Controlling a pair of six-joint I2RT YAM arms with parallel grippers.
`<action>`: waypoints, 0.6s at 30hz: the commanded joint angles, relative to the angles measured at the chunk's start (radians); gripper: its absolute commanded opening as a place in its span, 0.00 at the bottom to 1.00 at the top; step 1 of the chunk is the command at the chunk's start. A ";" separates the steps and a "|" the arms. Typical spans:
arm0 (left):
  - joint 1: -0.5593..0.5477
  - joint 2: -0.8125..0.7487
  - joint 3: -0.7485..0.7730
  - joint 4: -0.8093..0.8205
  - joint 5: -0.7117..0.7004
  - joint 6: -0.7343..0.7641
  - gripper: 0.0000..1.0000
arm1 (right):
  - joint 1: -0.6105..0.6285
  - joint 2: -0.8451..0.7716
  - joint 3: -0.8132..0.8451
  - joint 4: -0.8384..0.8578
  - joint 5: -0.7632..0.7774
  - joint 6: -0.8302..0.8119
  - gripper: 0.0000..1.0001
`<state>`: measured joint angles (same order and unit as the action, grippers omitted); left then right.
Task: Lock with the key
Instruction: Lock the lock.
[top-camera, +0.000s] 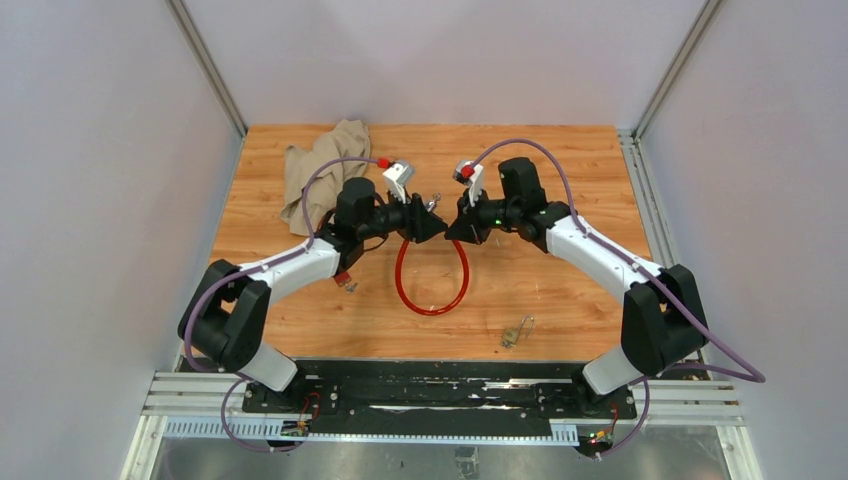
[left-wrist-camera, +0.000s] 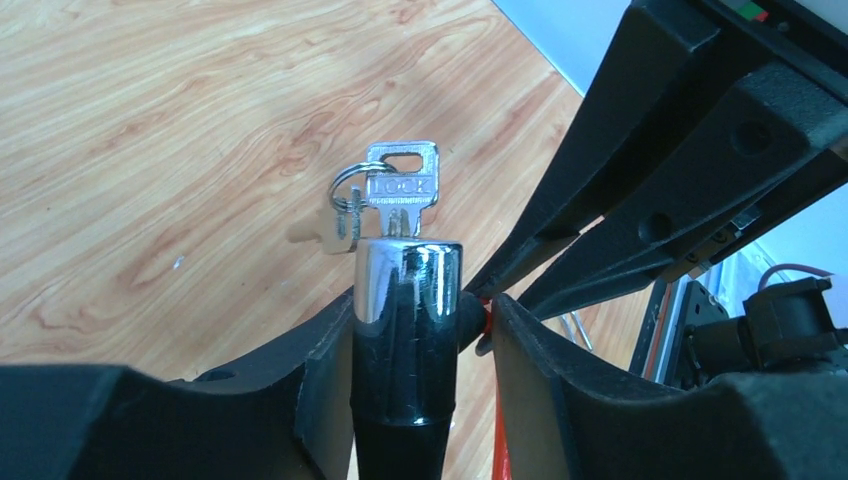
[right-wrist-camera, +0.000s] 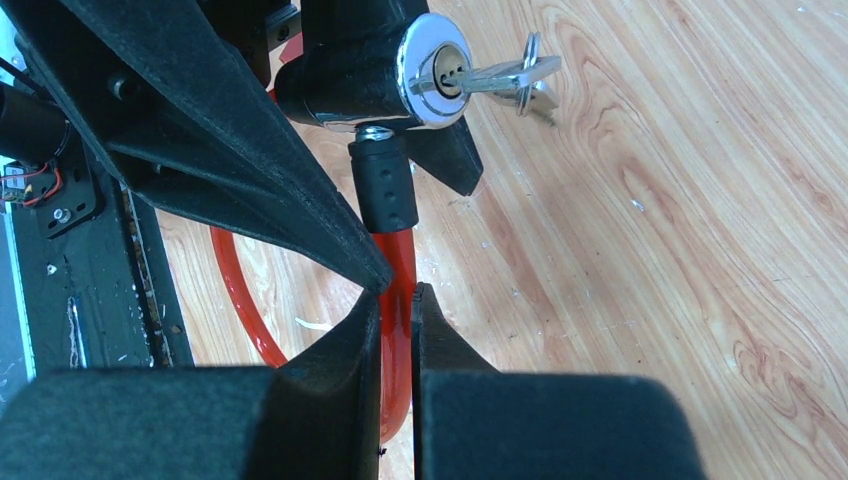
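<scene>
The small silver key (left-wrist-camera: 402, 190) on its ring sits in the keyhole of the chrome-and-black lock cylinder (left-wrist-camera: 408, 330). My left gripper (left-wrist-camera: 420, 320) is shut on that cylinder. In the right wrist view the key (right-wrist-camera: 505, 75) sticks out of the cylinder's face (right-wrist-camera: 432, 70), and the cable's black end sleeve (right-wrist-camera: 383, 190) enters the cylinder's side. My right gripper (right-wrist-camera: 397, 300) is shut on the red cable (right-wrist-camera: 395, 260) just below that sleeve. From above, both grippers (top-camera: 430, 225) (top-camera: 457, 228) meet at the top of the red cable loop (top-camera: 432, 300), with the key (top-camera: 434, 203) above them.
A beige cloth (top-camera: 320, 165) lies at the back left. A small brass padlock (top-camera: 515, 332) lies near the front, right of the loop. A small red tag (top-camera: 345, 280) lies under the left arm. Grey walls close in the wooden table (top-camera: 560, 170).
</scene>
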<state>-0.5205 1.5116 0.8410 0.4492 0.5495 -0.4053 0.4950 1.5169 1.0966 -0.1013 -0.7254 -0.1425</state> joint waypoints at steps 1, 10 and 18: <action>-0.011 0.028 0.032 0.020 0.031 -0.007 0.50 | 0.019 -0.004 0.038 0.052 -0.040 0.026 0.01; -0.013 0.057 0.053 0.020 0.042 -0.059 0.30 | 0.039 -0.004 0.035 0.051 -0.025 0.018 0.01; -0.013 0.050 0.039 0.028 0.021 -0.078 0.01 | 0.039 0.005 0.039 0.043 0.008 0.017 0.01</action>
<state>-0.5243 1.5532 0.8715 0.4564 0.5838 -0.4732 0.4957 1.5211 1.0966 -0.1093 -0.6857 -0.1448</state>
